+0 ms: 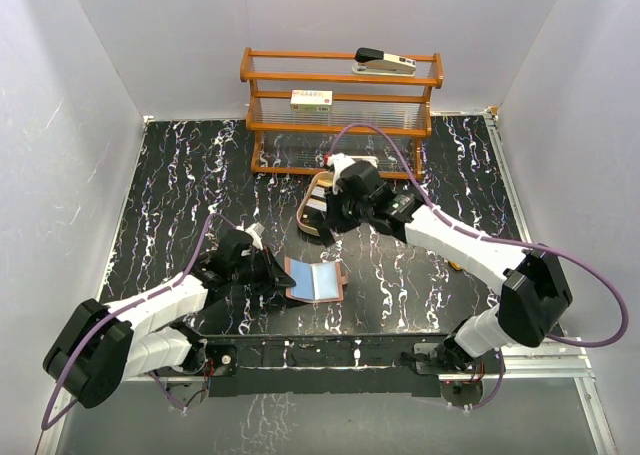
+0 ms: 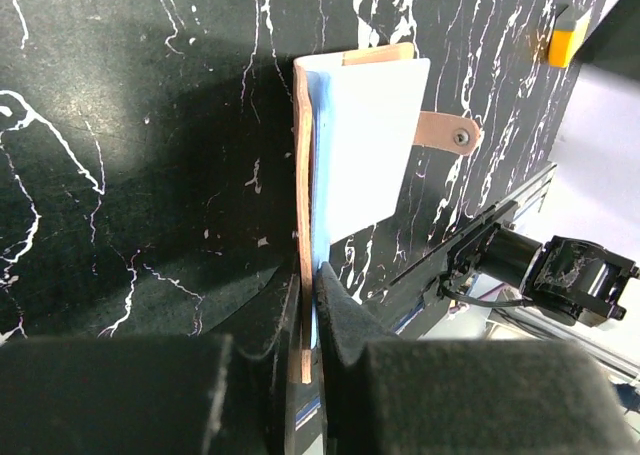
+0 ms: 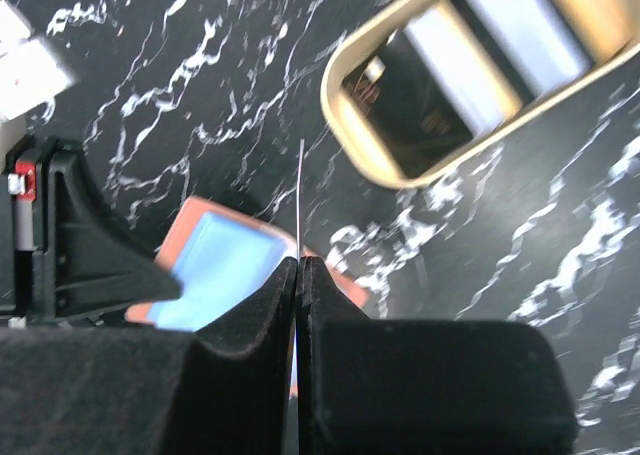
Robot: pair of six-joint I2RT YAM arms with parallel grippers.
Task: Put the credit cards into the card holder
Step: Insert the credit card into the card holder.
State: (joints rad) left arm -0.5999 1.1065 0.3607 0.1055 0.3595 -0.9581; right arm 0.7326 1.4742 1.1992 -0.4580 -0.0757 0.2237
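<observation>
Open card holder [image 1: 314, 280] tilted over the black marbled table [image 1: 170, 175], one leather edge clamped between the fingers of the left gripper [image 2: 312, 275]. Right gripper [image 3: 297, 263] pinched shut on one credit card [image 3: 301, 190], seen edge-on, near the tan oval tray [image 3: 340, 123], where further cards [image 3: 415, 115] lie

The wallet [image 1: 313, 280] is open and tilted over the worktop [image 1: 180, 185], bluish pockets up, one edge pinched in the left pincer [image 2: 310, 285]. One card [image 3: 301, 195] is clamped edge-on in the right pincer [image 3: 297, 263]. More cards [image 3: 460, 70] lie in the tray [image 3: 345, 125].
</observation>
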